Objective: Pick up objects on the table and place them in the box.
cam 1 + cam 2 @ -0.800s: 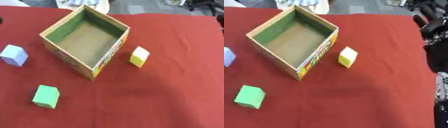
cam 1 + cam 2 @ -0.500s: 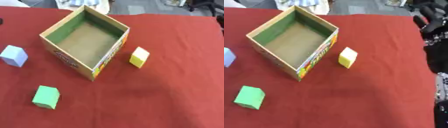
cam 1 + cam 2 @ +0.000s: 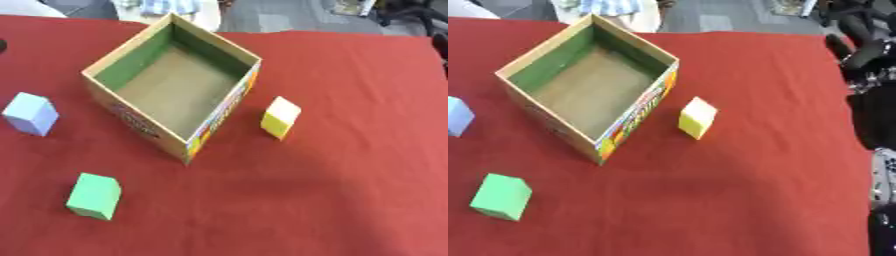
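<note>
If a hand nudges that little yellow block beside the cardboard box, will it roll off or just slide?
The yellow block has flat faces and square edges and rests on one face, so it would probably slide or tip over once, not roll. The red tablecloth looks like fabric, which likely drags on it. It appears rigid and small, so probably light, though its material cannot be told.

Matt red cloth [image 3: 350, 150] under a cardboard box [image 3: 149, 131] with printed sides.

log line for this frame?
box: empty | yellow block, green block, blue block: on table | hands: none on objects
</note>
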Controlling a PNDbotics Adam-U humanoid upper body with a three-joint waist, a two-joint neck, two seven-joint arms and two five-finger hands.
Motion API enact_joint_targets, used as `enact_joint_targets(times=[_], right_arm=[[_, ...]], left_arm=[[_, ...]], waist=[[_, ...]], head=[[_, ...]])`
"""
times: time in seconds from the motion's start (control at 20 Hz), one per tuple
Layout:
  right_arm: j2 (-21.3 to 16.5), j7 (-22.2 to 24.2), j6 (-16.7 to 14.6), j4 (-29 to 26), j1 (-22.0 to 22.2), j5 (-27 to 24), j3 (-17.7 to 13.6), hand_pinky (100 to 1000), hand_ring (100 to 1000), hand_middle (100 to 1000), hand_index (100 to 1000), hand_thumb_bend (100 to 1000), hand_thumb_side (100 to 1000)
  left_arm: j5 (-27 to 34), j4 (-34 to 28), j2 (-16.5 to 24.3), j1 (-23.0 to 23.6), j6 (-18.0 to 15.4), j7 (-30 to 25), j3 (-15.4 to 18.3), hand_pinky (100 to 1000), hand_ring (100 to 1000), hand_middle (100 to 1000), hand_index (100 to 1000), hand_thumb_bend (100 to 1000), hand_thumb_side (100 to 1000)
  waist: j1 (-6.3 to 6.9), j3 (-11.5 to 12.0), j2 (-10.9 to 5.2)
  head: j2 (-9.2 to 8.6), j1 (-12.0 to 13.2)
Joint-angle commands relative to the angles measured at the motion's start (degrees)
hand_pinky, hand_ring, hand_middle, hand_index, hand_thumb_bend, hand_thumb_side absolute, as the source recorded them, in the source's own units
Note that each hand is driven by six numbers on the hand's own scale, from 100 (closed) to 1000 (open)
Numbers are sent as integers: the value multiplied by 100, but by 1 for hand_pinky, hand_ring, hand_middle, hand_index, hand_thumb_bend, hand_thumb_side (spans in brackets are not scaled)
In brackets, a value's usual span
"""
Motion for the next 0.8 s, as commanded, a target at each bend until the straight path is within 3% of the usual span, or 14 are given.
enact_joint_targets(times=[0.05, 0.25, 0.6, 0.8], right_arm=[[-292, 24, -154, -113, 9, -27, -80, 1000, 1000, 644, 954, 100, 470], [-616, 216, -697, -113, 422, 224, -83, 987, 1000, 654, 953, 100, 470], [-1439, 385, -2438, -113, 1466, 1103, 36, 945, 1000, 694, 942, 100, 470], [-2006, 349, -2684, -113, 1795, 1552, 70, 928, 1000, 715, 937, 100, 434]], left_arm=[[38, -86, 150, -82, -20, 42, 77, 853, 851, 772, 831, 100, 579], [25, -86, 204, -49, -38, 46, 86, 853, 851, 773, 831, 100, 578], [-90, -86, 278, 26, -54, 52, 80, 854, 853, 774, 831, 100, 577], [-151, -86, 306, 61, -54, 59, 74, 854, 854, 775, 831, 100, 577]], waist=[[-73, 3, -90], [-100, -26, -100], [-179, -66, -69], [-217, -91, -59]], head=[[-88, 34], [11, 69], [182, 162], [231, 200]])
